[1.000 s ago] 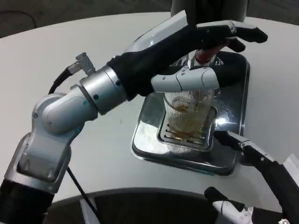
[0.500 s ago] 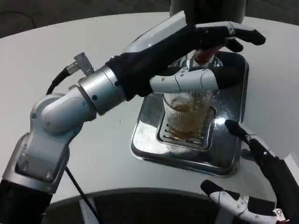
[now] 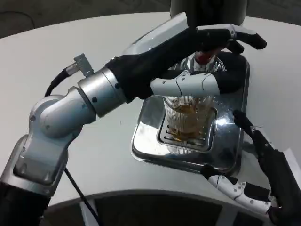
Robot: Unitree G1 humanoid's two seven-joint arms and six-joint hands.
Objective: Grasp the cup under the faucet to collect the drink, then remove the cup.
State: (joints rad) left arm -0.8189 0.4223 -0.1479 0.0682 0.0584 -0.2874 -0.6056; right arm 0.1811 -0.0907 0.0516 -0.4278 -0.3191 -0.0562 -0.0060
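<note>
Here, cup (image 3: 188, 120) beneath left hand (image 3: 207, 61).

No text, label or number can be read — not on anything here.

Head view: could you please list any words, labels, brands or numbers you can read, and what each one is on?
None can be read: the cup, the drip tray, the faucet, the left hand, the right hand and the table carry no visible text.
</note>
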